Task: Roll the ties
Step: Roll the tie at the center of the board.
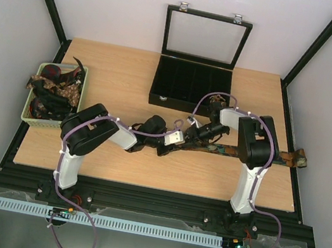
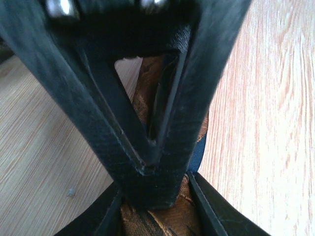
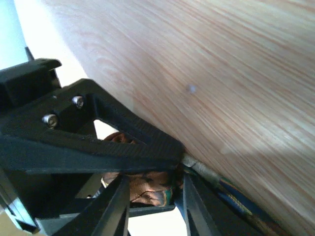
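Tabletop (image 1: 129,79): your left arm (image 1: 96,134) reaches low to the right, and your right arm (image 1: 253,139) folds back to the left. One tie (image 1: 226,150) lies flat across the right half. Your left tool (image 1: 180,141) pinches the tie's left end. Your right tool (image 1: 195,135) meets the fabric there, but you cannot tell whether it grips.

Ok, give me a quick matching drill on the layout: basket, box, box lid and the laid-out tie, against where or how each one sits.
Things:
1. basket
2. box
3. lid
4. laid-out tie

Places or states:
A. lying across the near right part of the table, one end past its right edge
B. standing upright, open
C. at the table's left edge, with other ties heaped in it
D. at the back middle of the table

Pairs: 1-C, 2-D, 3-B, 4-A
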Robot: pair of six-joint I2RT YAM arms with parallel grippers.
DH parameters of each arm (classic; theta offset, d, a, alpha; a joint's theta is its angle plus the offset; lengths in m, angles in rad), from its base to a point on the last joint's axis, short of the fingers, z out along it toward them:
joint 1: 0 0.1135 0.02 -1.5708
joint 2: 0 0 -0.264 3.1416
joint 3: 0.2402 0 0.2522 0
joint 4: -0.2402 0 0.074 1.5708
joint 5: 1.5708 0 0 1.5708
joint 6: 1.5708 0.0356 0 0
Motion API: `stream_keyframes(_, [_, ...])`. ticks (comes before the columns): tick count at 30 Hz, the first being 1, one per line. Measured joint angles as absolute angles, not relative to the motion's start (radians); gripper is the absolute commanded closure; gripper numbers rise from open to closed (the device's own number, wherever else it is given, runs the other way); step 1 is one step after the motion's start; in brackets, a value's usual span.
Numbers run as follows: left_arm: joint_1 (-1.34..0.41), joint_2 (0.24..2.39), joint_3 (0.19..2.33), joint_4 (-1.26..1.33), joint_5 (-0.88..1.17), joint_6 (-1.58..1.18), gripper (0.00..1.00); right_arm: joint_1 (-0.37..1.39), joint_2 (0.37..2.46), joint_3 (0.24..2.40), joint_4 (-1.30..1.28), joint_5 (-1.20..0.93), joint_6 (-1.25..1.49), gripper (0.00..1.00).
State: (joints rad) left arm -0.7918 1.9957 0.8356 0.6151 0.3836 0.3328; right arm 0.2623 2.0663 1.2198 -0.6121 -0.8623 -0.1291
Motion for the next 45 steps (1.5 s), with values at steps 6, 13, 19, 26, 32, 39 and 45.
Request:
stream_keyframes(6, [-0.809, 1.987, 0.838, 0.591, 0.35, 0.327, 0.74, 0.261, 1.995, 1.234, -0.635, -0.826, -0.122, 0.53])
stream_keyframes(13, [-0.814, 1.983, 0.849, 0.566, 0.336, 0.324, 0.73, 0.297, 1.969, 1.23, -0.646, -0.814, -0.069, 0.57])
stream_keyframes(19, [-0.814, 1.983, 0.854, 0.552, 0.336, 0.324, 0.73, 0.342, 1.979, 1.23, -0.622, -0.775, -0.024, 0.84])
stream_keyframes(26, [-0.814, 1.983, 0.865, 0.529, 0.335, 0.323, 0.66, 0.344, 1.988, 1.236, -0.627, -0.749, -0.014, 0.99])
stream_keyframes(32, [-0.801, 1.982, 0.862, 0.537, 0.337, 0.311, 0.45, 0.308, 2.012, 1.237, -0.628, -0.775, -0.054, 0.99])
stream_keyframes(39, [-0.773, 1.959, 0.822, 0.552, 0.381, 0.315, 0.39, 0.246, 2.087, 1.237, -0.65, -0.894, -0.122, 0.99])
stream_keyframes(45, [-0.767, 1.957, 0.809, 0.565, 0.416, 0.333, 0.37, 0.203, 2.11, 1.235, -0.666, -0.923, -0.17, 0.99])
